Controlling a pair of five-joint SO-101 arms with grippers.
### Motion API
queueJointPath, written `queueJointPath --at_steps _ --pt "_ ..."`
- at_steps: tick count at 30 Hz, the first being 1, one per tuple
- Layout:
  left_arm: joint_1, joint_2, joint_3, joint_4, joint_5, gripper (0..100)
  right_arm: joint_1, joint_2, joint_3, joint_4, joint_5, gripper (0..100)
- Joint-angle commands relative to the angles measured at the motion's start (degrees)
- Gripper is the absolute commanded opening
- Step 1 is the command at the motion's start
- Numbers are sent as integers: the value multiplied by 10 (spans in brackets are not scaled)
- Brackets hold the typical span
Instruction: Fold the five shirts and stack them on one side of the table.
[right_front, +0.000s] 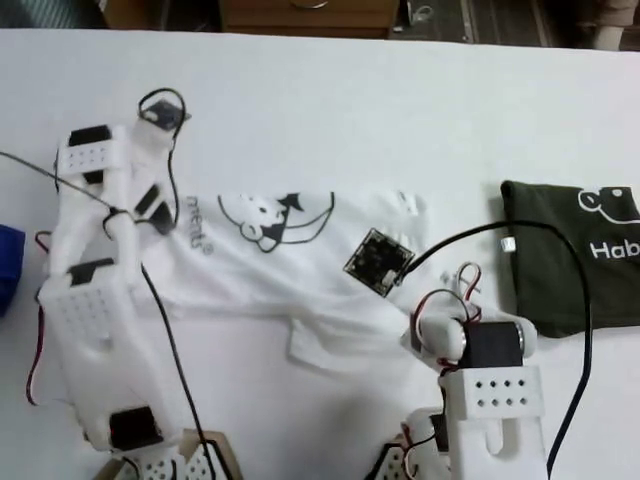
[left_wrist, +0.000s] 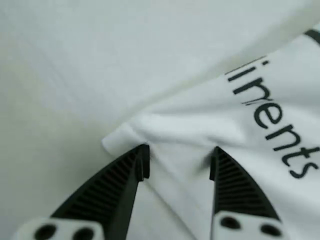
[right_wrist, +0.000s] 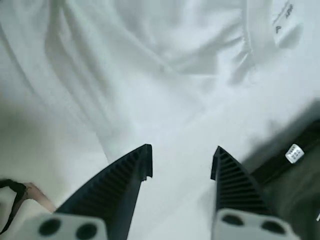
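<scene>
A white shirt (right_front: 290, 270) with a black print lies partly folded across the middle of the table. My left gripper (left_wrist: 178, 162) is open, low over the shirt's left edge, with a folded corner (left_wrist: 121, 140) just ahead of its fingertips and black lettering (left_wrist: 265, 115) beside it. In the high view the left gripper (right_front: 158, 212) sits at that same edge. My right gripper (right_wrist: 181, 162) is open above the shirt's right part, near the collar label (right_wrist: 286, 24). A folded dark green shirt (right_front: 570, 255) lies at the right, and its edge (right_wrist: 300, 190) is close to the right gripper.
A blue object (right_front: 8, 265) sits at the table's left edge. Black cables (right_front: 560, 300) run from the right arm over the green shirt. The far part of the white table (right_front: 350, 110) is bare. Furniture stands beyond the far edge.
</scene>
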Motion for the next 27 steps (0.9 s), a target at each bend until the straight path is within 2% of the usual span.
queueJointPath --at_steps 1,4,7,11,15,18,22,27 --pt "10 62 -129 29 11 214 2 -11 -27 -44 -2 197" --pt "6 113 -227 78 9 214 4 3 -13 -182 -10 187" --pt "-1 150 -313 135 8 214 1 74 -11 -298 -65 171" --pt "-17 178 -411 195 7 214 -15 264 -102 -363 -112 170" --pt "-24 180 -489 259 8 214 -19 485 -280 -338 -166 170" --pt "-34 179 -512 260 10 214 -32 622 -405 -270 -177 170" --pt "-33 180 -492 260 11 214 -41 763 -539 -196 -179 170" --pt "-6 186 -446 258 25 214 -35 880 -644 -152 -180 170"
